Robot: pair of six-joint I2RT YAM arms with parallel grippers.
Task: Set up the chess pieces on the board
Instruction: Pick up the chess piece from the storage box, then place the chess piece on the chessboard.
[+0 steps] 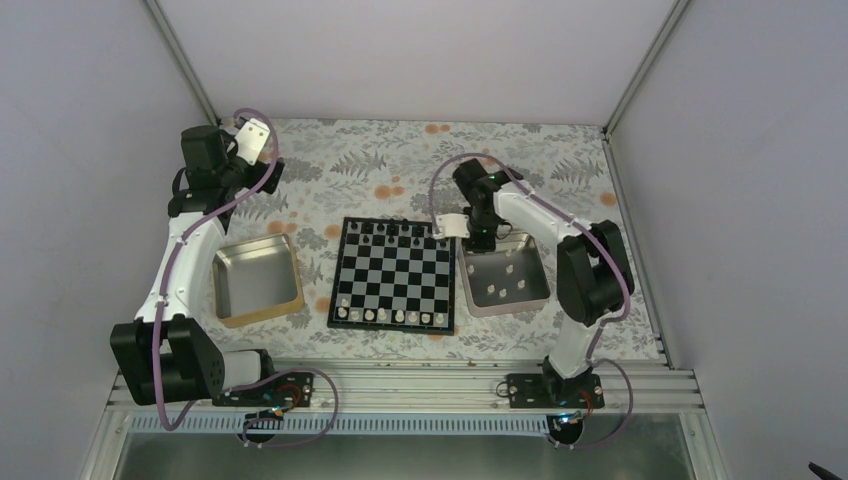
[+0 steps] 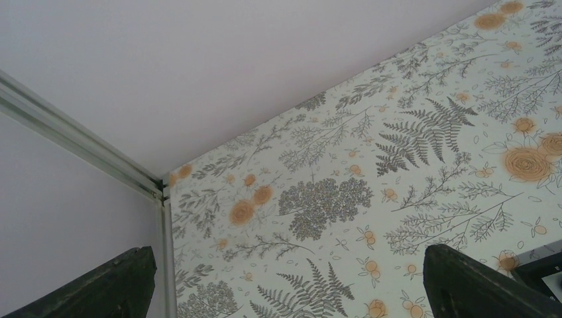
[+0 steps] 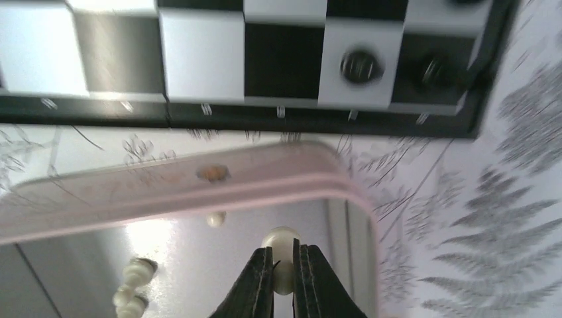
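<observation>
Right gripper (image 3: 283,262) clamped on small cream chess piece (image 3: 280,237) inside pink-rimmed metal tray (image 3: 166,189), just beside black-and-silver chequered board (image 3: 199,59). Best lift straight up and clear tray rim before swinging to board; grip looks narrow, so move slowly. Left gripper (image 2: 285,291) spread apart, holding nothing, facing fern-and-flower-print counter (image 2: 397,165). Plain pale walls (image 2: 265,59) enclose cell.

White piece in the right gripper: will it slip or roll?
Probably rigid and light: the white piece looks tiny in the right gripper. Its rounded, glossy head may pivot in the pinch. It likely rolls if dropped on the smooth tray.
</observation>
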